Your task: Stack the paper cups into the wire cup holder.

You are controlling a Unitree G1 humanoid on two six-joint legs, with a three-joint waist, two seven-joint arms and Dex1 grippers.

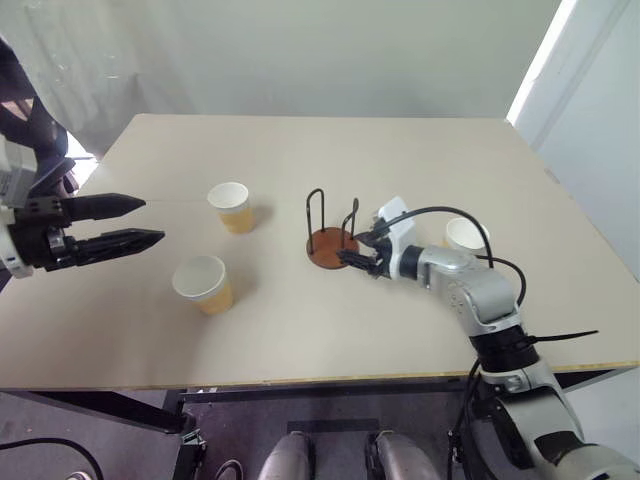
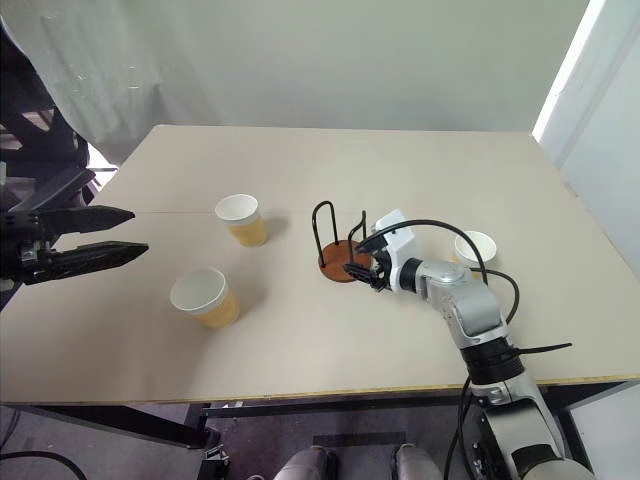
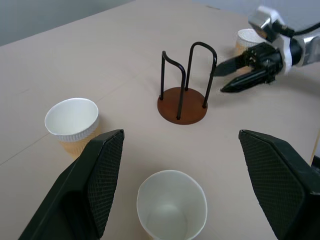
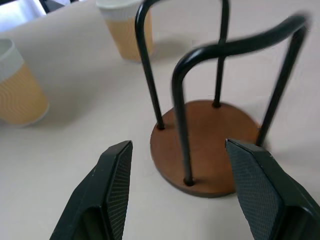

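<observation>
Beside the wire cup holder (image 1: 330, 232), on its right, the right gripper (image 1: 358, 251) sits low over the table (image 1: 300, 330) with its two black fingers partly spread and nothing between them. Tips reach the rim of the holder's brown disc; in the right wrist view the base and its wire loops stand just ahead of the gap between the fingers. Contact cannot be told.

Well to the left of the holder, the left gripper (image 1: 135, 222) hangs above the table's left edge, fingers spread wide, empty.

Cups, placed from the holder:
- near cup (image 1: 231, 207), upright, to the left, slightly farther back.
- front cup (image 1: 203, 284), upright, farther left and toward the front edge.
- third cup (image 1: 465, 236), to the right, behind the right forearm.

Holder is empty; no cup stacked yet.

Risks, as judged:
- Right fingertips so close to the light disc could push or tip it, should the arm travel farther left; the loops could also snag a finger.
- Right forearm passes near the third cup; a backward sweep could knock it over.
- Thin paper walls could crush under a hard squeeze.
</observation>
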